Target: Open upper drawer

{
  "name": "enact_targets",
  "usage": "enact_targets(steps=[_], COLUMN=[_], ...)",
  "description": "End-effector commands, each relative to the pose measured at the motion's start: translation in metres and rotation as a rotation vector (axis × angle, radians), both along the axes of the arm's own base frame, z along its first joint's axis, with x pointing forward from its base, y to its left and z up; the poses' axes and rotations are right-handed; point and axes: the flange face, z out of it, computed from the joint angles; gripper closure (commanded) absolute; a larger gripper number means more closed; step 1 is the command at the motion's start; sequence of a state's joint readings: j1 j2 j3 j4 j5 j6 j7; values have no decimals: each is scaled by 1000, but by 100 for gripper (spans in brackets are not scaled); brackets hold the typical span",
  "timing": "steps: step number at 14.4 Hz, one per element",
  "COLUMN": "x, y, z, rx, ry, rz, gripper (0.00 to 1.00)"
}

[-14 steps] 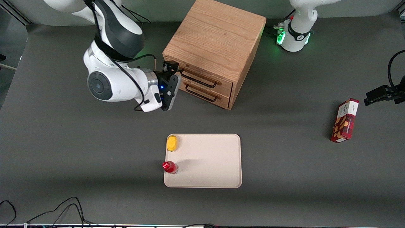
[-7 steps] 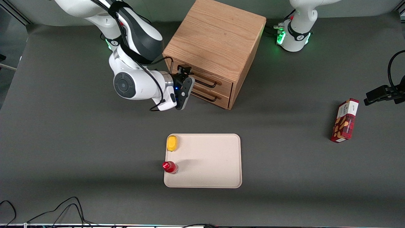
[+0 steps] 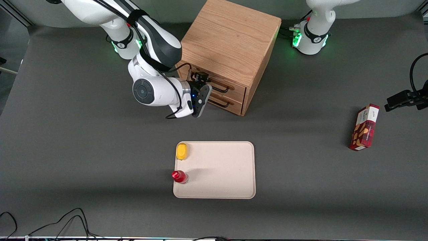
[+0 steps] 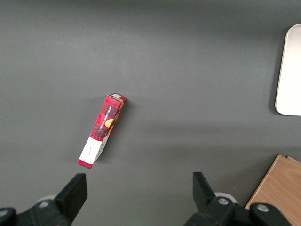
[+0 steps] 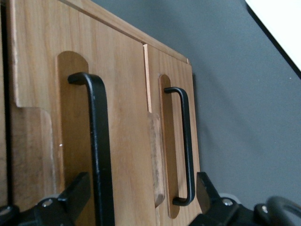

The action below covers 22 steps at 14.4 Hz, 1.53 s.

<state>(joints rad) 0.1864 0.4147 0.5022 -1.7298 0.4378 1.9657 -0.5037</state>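
Your gripper (image 3: 204, 87) hangs in front of the cabinet (image 3: 230, 43), fingers spread wide on either side of the upper drawer (image 5: 84, 117) handle (image 5: 101, 141) — nothing gripped yet. Close off-centre and you may slip off, or snag the lower handle (image 5: 186, 141) just beside it.

It looked like a robotics lab: a dark matte table (image 3: 67, 150), white arm bases with green lights at the frame's top, loose cables (image 3: 50, 222) at lower left.
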Motion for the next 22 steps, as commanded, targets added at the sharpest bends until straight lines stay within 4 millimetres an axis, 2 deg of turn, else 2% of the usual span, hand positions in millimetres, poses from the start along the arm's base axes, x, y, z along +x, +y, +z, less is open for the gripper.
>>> enact_targets(steps=[1, 4, 7, 9, 13, 15, 22], x=[4, 14, 36, 47, 81, 86, 136], y=[7, 4, -4, -7, -32, -36, -73], z=[-16, -26, -16, -17, -12, -12, -23], rx=[-28, -29, -21, -12, -18, -19, -47], ry=[-25, -30, -55, -57, -47, -42, -36], rz=[-10, -21, -39, -53, -81, -83, -123], gripper=[0, 0, 0, 0, 0, 0, 0])
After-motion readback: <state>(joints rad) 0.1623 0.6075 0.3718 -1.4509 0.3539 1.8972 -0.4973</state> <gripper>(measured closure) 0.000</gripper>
